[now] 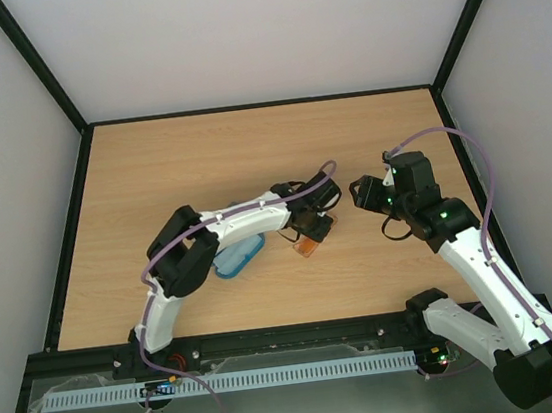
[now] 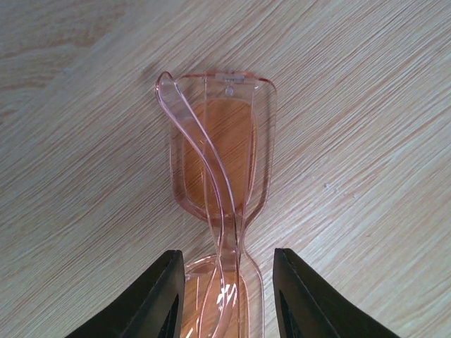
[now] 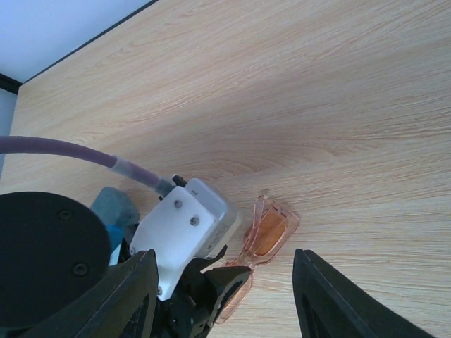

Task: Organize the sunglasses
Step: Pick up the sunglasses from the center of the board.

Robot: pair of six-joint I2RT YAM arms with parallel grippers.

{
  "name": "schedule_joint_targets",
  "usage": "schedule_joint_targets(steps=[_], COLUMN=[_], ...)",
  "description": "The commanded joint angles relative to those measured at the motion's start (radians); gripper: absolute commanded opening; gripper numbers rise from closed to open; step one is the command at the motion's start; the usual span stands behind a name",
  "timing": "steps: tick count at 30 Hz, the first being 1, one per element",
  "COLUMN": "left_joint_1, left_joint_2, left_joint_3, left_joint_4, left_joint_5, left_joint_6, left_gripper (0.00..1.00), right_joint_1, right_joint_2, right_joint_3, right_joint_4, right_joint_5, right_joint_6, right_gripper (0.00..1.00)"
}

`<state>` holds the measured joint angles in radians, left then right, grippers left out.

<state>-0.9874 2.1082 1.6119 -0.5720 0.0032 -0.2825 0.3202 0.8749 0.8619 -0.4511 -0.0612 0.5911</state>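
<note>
Folded orange sunglasses lie on the worktop, straddled by the part-open left pincer; the right pincer gapes empty.

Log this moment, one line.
left tool: open, straddling orange sunglasses | sunglasses: folded, on table | right tool: open, empty

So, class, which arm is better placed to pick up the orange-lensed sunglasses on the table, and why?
Left, probably. The left claw sits open directly over the orange sunglasses, one finger either side of the folded frame. The right claw is open and empty, off to the side, farther away.
</note>
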Motion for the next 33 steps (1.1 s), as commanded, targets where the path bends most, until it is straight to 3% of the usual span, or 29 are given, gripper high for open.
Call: schedule_joint_targets(steps=[1,6,13,21,26,33], left_joint_1=[0.001,0.001,-0.002,-0.002,-0.002,-0.002], left_joint_2=[0.043,0.049,0.072,0.087,0.091,0.052], left_joint_3=[0.028,0.033,0.051,0.059,0.062,0.066], left_joint_4=[-0.037,-0.023,-0.028,-0.036,-0.045,-0.084], left_joint_5=[-0.004,-0.01,-0.01,-0.025,-0.027,-0.043], left_joint_6=[0.022,0.023,0.03,0.033,0.032,0.041], left_gripper=[0.38,0.37,0.27,0.26,0.11,0.08], right_joint_1=[-0.006,-0.006,-0.007,-0.01,-0.012,-0.018], right_joint_2=[-0.014,-0.011,-0.007,-0.004,-0.008,-0.014], right_joint_3=[0.003,-0.003,0.001,-0.009,-0.016,-0.02], right_joint_4=[-0.022,-0.016,-0.012,-0.007,-0.003,-0.004], right_joint_5=[-0.011,-0.018,-0.019,-0.023,-0.025,-0.023], right_joint_6=[-0.008,-0.008,-0.014,-0.016,-0.017,-0.022], right_gripper=[0.54,0.54,0.54,0.54,0.54,0.54])
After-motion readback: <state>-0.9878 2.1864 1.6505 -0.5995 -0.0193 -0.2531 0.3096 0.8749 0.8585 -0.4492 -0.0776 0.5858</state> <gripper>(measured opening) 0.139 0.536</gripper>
